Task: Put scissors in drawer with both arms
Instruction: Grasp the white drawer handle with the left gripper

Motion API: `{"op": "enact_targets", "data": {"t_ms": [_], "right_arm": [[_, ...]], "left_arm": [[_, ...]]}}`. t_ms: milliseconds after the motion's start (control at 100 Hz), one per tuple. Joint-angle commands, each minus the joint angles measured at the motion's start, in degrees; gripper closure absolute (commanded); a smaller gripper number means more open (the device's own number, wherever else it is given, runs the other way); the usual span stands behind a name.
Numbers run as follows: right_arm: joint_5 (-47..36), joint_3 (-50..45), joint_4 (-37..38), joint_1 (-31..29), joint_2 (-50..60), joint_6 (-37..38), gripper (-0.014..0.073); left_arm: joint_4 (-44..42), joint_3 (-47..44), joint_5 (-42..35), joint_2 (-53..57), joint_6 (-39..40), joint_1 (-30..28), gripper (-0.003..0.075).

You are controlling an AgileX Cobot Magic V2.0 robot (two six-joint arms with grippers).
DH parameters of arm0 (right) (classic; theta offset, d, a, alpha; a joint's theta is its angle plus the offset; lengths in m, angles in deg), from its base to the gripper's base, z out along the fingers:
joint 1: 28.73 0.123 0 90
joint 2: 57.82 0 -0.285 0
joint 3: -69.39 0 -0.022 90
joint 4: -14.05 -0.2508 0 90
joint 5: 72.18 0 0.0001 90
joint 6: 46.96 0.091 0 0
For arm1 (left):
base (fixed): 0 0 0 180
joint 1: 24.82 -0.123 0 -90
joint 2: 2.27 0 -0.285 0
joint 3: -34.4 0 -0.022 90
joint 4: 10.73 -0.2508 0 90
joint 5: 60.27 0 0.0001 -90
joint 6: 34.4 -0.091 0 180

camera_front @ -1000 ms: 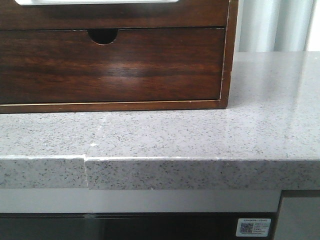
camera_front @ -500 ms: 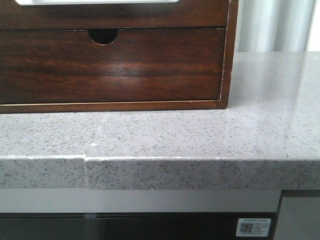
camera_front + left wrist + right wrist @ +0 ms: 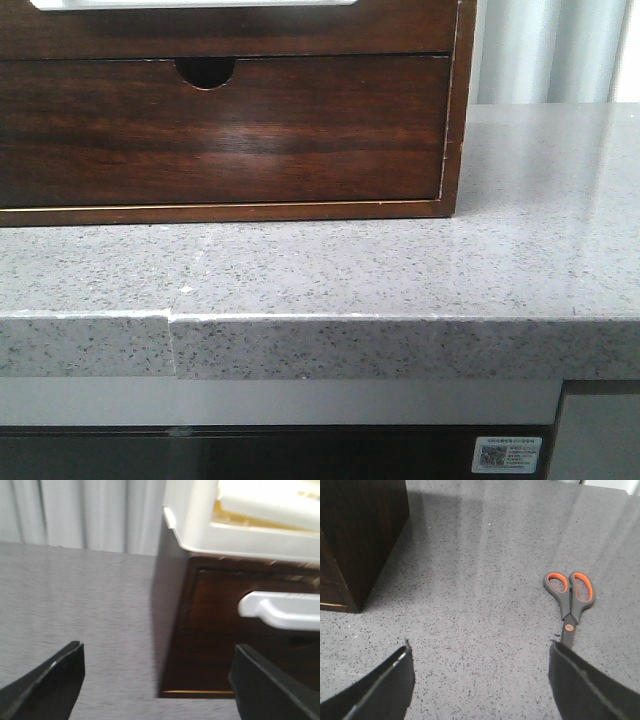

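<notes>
The scissors (image 3: 571, 602), grey with orange-lined handle loops, lie flat on the speckled grey bench (image 3: 485, 580), well apart from the dark wood cabinet (image 3: 360, 540). The right end effector (image 3: 480, 680) hangs above the bench, spread wide and empty, its one finger just beside the blades. The left end effector (image 3: 157, 680), likewise spread and empty, faces the cabinet's corner, where the drawer (image 3: 235, 645) with the whitish handle sits shut.

- Cabinet (image 3: 300, 130): dark brown wood, glossy, I see glare on the front.
- Counter (image 3: 400, 270): grey speckled stone, smooth w/ slight sheen.
- Scissors (image 3: 570, 600): grey/orange plastic handles, matt.
- Tray (image 3: 200, 525): white plastic, smooth.
- Both grippers' fingers (image 3: 385, 685): matt black.
</notes>
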Motion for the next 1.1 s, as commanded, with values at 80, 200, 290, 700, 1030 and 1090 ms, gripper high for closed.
{"op": "enact_targets", "data": {"t_ms": [80, 200, 290, 700, 1030, 1090], "right_arm": [[-4.4, 1.9, 0.2, -0.3, -0.7, 0.0, 0.0089], [-4.4, 1.9, 0.0, -0.3, -0.7, 0.0, 0.0089], [-4.4, 1.9, -0.9, -0.3, -0.7, 0.0, 0.0089], [-4.4, 1.9, -2.3, -0.3, -0.7, 0.0, 0.0089], [-4.4, 1.9, -2.3, -0.3, -0.7, 0.0, 0.0089], [-4.4, 1.9, -2.3, -0.3, -0.7, 0.0, 0.0089]], "left_arm": [[25.0, 0.4, -8.3, -0.9, 0.2, -0.1, 0.0157], [35.0, -1.4, -9.4, -2.5, 0.2, -0.1, 0.0157], [40.9, -1.6, -8.4, -5.2, 0.2, -0.1, 0.0157], [56.1, 1.1, -1.9, -22.0, -3.1, -0.1, 0.0158], [88.2, 2.7, 11.9, -33.2, -34.8, -0.1, 0.0158], [92.1, 2.7, 13.6, -35.3, -37.7, -0.1, 0.0158]]}}
